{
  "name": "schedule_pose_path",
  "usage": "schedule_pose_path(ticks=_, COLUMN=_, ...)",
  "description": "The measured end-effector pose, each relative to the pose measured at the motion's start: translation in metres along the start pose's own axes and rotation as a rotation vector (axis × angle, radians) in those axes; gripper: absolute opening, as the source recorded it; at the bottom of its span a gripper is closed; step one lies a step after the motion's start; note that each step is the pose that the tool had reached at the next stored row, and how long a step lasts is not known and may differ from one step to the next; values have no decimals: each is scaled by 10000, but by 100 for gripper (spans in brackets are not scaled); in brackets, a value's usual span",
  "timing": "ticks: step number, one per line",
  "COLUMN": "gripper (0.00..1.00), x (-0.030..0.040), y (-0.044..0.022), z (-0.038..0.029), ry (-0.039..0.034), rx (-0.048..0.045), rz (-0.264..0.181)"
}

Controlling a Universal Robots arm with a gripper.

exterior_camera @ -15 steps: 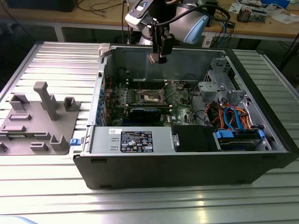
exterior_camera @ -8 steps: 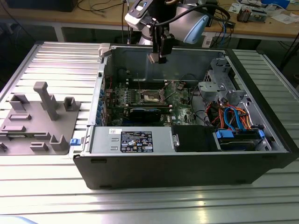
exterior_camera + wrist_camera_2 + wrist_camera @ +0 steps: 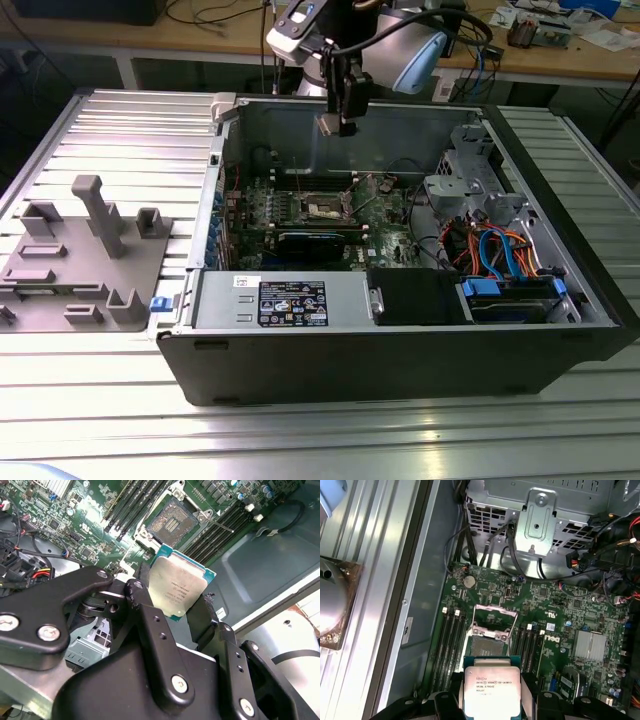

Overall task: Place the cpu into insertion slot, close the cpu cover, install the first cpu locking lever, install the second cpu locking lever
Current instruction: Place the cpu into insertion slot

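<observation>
a ribbed metal table (image 3: 110, 130) bears the open computer case (image 3: 400, 365), with the motherboard (image 3: 570, 605) inside. the gripper (image 3: 338, 124) hangs above the case, its fingers (image 3: 200, 617) clamped on the edges of the cpu (image 3: 177, 587). the cpu is in the air, apart from the bare insertion slot (image 3: 487, 642), whose cpu cover (image 3: 495, 611) stands open.

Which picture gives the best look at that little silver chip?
The first wrist view: the cpu faces the camera squarely, nearly its whole top showing. The second wrist view shows it tilted, partly behind a tool finger. In the exterior view it is a small pale patch.
</observation>
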State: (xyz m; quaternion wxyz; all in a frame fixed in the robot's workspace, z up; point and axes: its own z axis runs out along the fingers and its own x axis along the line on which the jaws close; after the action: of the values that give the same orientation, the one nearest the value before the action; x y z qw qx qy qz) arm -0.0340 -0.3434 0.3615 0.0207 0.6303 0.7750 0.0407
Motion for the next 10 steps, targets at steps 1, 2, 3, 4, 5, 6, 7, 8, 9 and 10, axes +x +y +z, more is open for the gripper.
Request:
schedule_pose_path(ticks=1, gripper=54, x=0, y=0, z=0, ry=-6, rx=-2, rz=63)
schedule_pose_path(ticks=2, gripper=54, x=0, y=0, z=0, ry=-15, rx=-3, rz=167)
schedule_pose_path(ticks=3, gripper=54, x=0, y=0, z=0, ry=-29, rx=-6, rz=320)
schedule_pose_path(ticks=4, gripper=54, x=0, y=0, z=0, ry=-47, rx=-10, rz=529)
schedule_pose_path(ticks=5, gripper=54, x=0, y=0, z=0, ry=-62, rx=-13, rz=694)
schedule_pose_path(ticks=6, gripper=54, x=0, y=0, z=0, ry=-79, rx=-17, rz=876)
schedule_pose_path(ticks=7, gripper=54, x=0, y=0, z=0, ry=-85, rx=-18, rz=951)
schedule_pose_path(ticks=8, gripper=54, x=0, y=0, z=0, ry=-90, rx=-20, rz=1010)
schedule_pose_path(ticks=9, gripper=54, x=0, y=-2, z=1, ry=-99, rx=-21, rz=1108)
schedule_pose_path(ticks=10, gripper=54, x=1, y=-3, z=4, ry=-108, rx=-22, rz=1218)
